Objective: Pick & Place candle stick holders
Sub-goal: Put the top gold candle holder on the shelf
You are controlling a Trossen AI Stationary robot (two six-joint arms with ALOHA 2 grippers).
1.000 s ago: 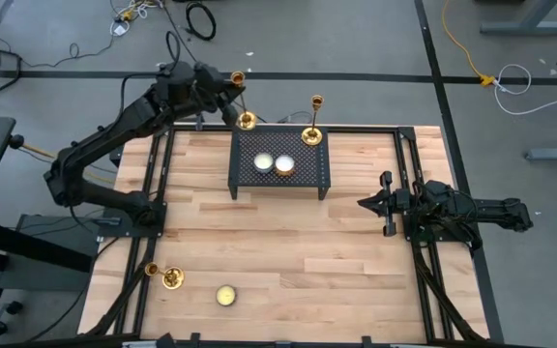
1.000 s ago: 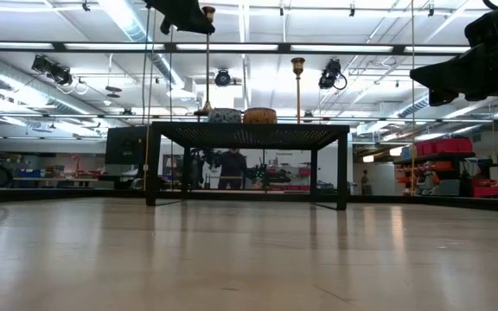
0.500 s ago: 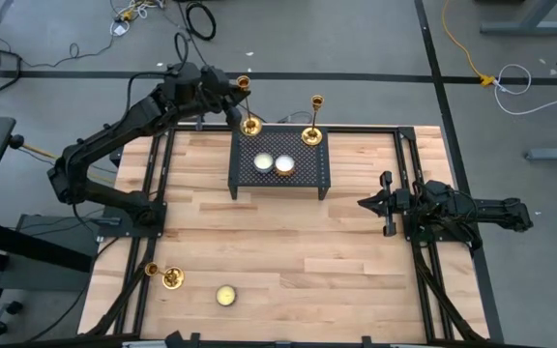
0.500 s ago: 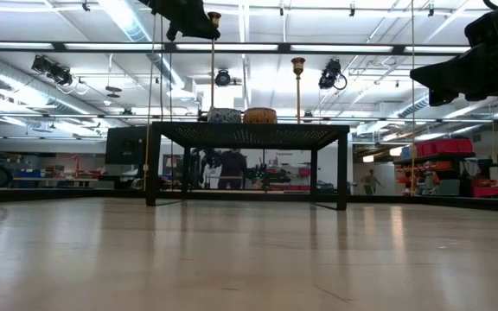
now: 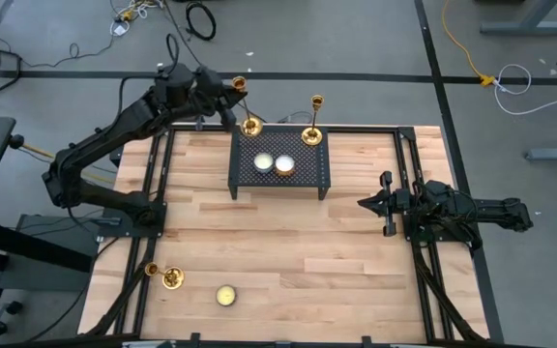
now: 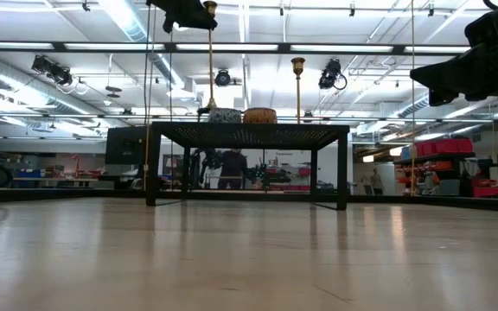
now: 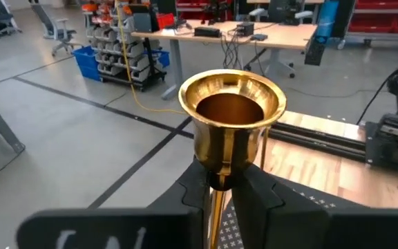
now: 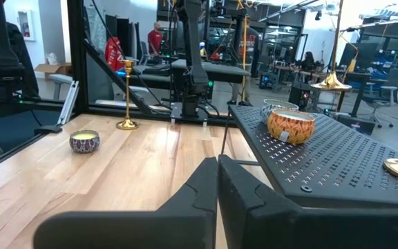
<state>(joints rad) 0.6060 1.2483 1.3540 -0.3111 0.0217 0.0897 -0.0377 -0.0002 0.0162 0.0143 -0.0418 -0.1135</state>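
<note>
Three gold candlesticks. One [image 5: 245, 104] is held near-upright by my left gripper [image 5: 225, 92] over the far left corner of the black mesh rack [image 5: 303, 179]. Its cup [image 7: 231, 111] is in the middle of the left wrist view. Its base [image 6: 207, 108] is at the rack's top; whether it touches, I cannot tell. A second one [image 5: 312, 121] stands on its base at the rack's far right corner. The third [image 5: 167, 277] stands on the table at the near left. My right gripper [image 5: 367, 203] is shut and empty, right of the rack. My left gripper pinches the candlestick's thin stem [image 7: 216, 204] just below the cup, between its two fingers [image 7: 258, 197]. The fingers come level from the table's left and lie across the stem. The candlestick hangs near-upright, cup up, with the long stem and base below the fingers.
Two tin candles [image 5: 273, 163] sit on the rack's top. Another tin candle [image 5: 225, 295] sits on the table at the near left, beside the third candlestick. Black rails run along the table's left and right sides. Bare wood lies between the rack and the near edge.
My left gripper has barely moved the candlestick, and its base is still at the rack's far left corner. The candlestick has stayed near-upright in the hold.
</note>
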